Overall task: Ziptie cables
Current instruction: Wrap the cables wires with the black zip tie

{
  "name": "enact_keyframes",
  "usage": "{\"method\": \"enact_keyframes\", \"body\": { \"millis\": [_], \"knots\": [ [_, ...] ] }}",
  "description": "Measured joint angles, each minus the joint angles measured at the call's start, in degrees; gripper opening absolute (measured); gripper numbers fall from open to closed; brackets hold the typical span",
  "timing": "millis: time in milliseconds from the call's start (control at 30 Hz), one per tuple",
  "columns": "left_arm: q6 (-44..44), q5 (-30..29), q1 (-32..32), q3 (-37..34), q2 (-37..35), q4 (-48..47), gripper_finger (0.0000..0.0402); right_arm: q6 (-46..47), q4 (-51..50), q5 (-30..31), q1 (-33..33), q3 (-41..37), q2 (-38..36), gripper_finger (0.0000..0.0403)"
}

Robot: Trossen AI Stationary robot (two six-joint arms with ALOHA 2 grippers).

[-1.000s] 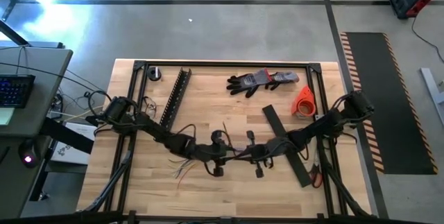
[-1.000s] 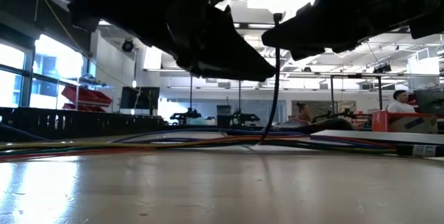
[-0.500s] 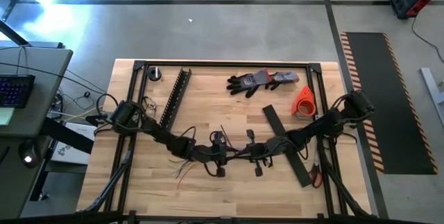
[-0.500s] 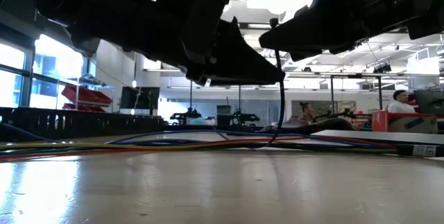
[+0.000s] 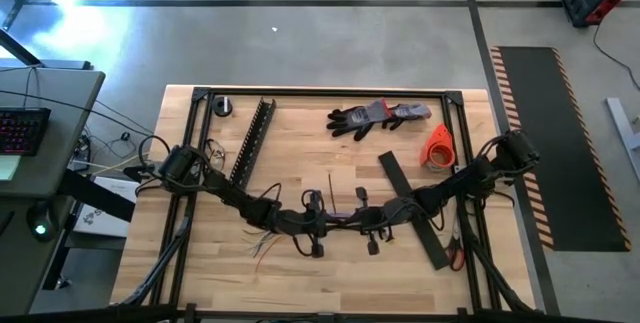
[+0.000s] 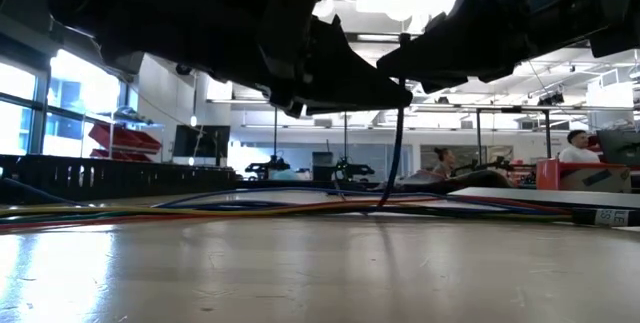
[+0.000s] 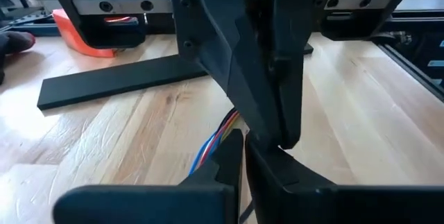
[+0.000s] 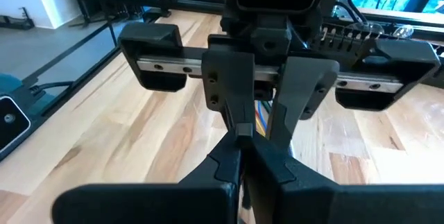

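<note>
You are holding both grippers, left gripper [image 5: 322,224] and right gripper [image 5: 356,223], nose to nose with jaws closed on the zip tie [image 6: 392,153] looping the cables [image 6: 250,203] lying mid-tabletop [image 5: 350,163], probably to cinch it.

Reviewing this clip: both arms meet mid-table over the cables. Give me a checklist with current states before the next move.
1. Left gripper shut: ok, its fingers are together in the left wrist view.
2. Right gripper shut: ok, its fingers meet in the right wrist view.
3. What each gripper pinches: cannot tell; a thin dark strand hangs from where the two tips meet, down to the cables.
4. Cables bunched on the table: ok, lying flat below both grippers.
5. Zip tie looped around the bundle: cannot tell.
6. Slotted bar, black strip and gloves away from the grippers: ok.
</note>
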Motion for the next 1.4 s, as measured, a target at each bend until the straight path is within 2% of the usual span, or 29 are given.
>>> {"method": "enact_keyframes", "body": {
  "millis": [133, 233, 567, 700, 800, 933, 1267, 1400],
  "knots": [
    [-0.4, -0.6, -0.2, 0.0, 0.0, -0.2, 0.0, 1.4, -0.9, 1.4, 0.0, 0.0, 0.0, 0.0003],
    [-1.3, -0.6, -0.2, 0.0, 0.0, -0.7, 0.0, 2.9, -2.0, 1.3, 0.0, 0.0, 0.0, 0.0025],
    [-2.0, -0.6, -0.3, 0.0, 0.0, -1.4, 0.0, 4.7, -9.8, 0.6, -0.4, 0.0, -4.1, 0.0188],
    [-2.0, -0.6, -0.3, 0.0, 0.0, -1.5, 0.0, 5.1, -11.6, 0.5, -0.4, -0.1, -8.0, 0.0226],
    [-1.9, 0.3, -0.2, 0.0, 0.0, -1.4, 0.0, 4.9, -12.2, 0.7, -0.4, -0.1, -9.4, 0.023],
    [-1.9, 1.8, -0.2, 0.0, 0.0, -1.2, 0.0014, 4.5, -12.4, 0.8, -0.4, -0.1, -9.5, 0.0215],
    [-4.4, 2.2, 0.1, 0.0, 0.0, 0.1, 0.0123, 4.5, -12.1, 0.8, -0.4, -0.1, -9.5, 0.0164],
    [-4.2, 2.4, 0.2, 0.0, 0.0, 0.2, 0.0152, 4.5, -12.1, 0.8, -0.4, -0.1, -9.5, 0.015]
  ]
}}
